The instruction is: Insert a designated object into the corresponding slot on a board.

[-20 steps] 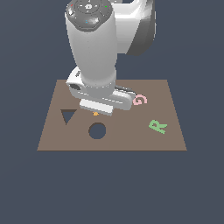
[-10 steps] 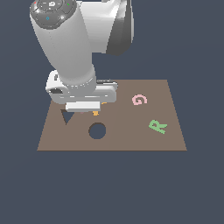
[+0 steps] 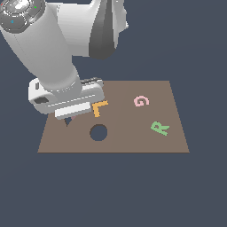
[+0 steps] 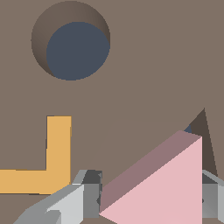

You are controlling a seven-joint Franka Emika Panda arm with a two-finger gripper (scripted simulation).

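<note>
The pale-pink triangle piece [image 4: 166,188] sits between my fingers [image 4: 83,197] in the wrist view, and the gripper [image 4: 151,199] is shut on it. Just beyond it a dark sliver of the triangular slot [image 4: 205,135] shows in the brown board [image 4: 144,65]. In the exterior view the gripper [image 3: 71,119] is low over the board's [image 3: 133,142] left part. Only the lower tip of the slot [image 3: 67,122] shows under the hand. The triangle piece is hidden by the hand there.
A round hole [image 3: 98,132] lies near the board's front edge and also shows in the wrist view [image 4: 72,43]. An orange letter L [image 3: 99,107] lies right of the hand, also in the wrist view [image 4: 52,162]. A pink G [image 3: 141,101] and a green R [image 3: 160,128] lie to the right.
The arm has moved toward the exterior view's left with the piece, from over the board's middle to over the slot. The orange L, covered before, now shows.
</note>
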